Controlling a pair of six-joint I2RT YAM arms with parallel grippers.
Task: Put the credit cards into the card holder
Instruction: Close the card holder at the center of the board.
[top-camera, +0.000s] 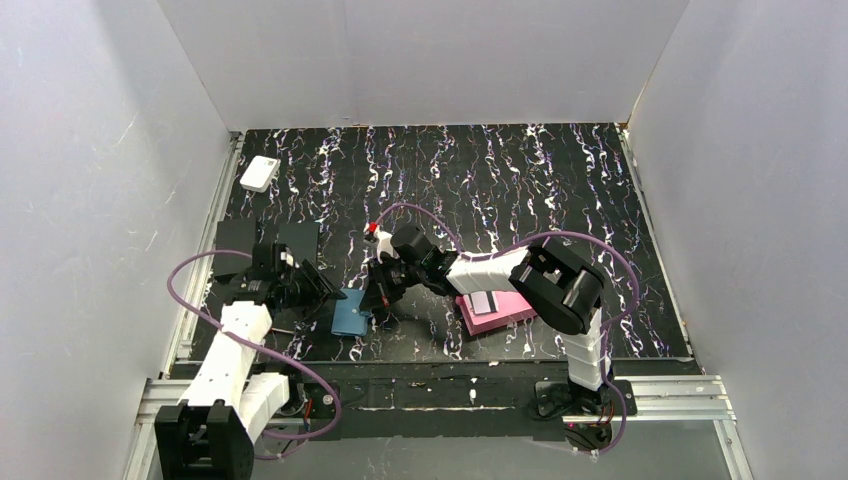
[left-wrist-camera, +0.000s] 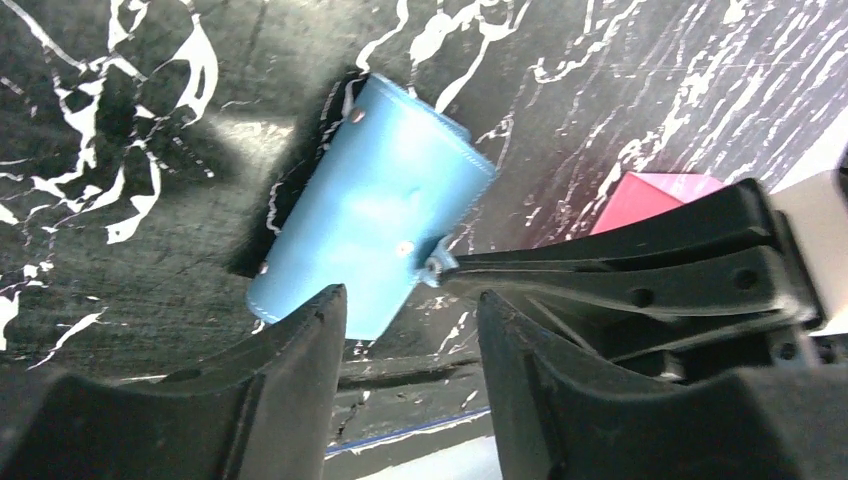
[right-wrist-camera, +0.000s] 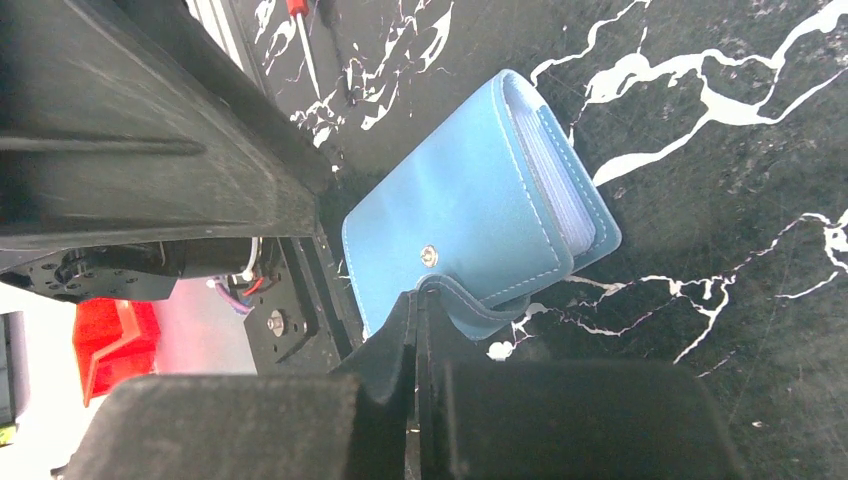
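The card holder, a teal-blue wallet, lies folded on the mat, also seen from above and in the left wrist view. My right gripper is shut, its tips pinching the end of the snap tab at the wallet's edge; from above it sits just right of the wallet. My left gripper stands open with nothing between its fingers, just short of the wallet's near end. From above it is at the wallet's left. A grey-white credit card lies in the pink tray.
Two matte black slabs lie behind the left arm. A small white box sits at the far left. The pink tray's corner shows beyond the right fingers. The metal front rail runs along the near edge.
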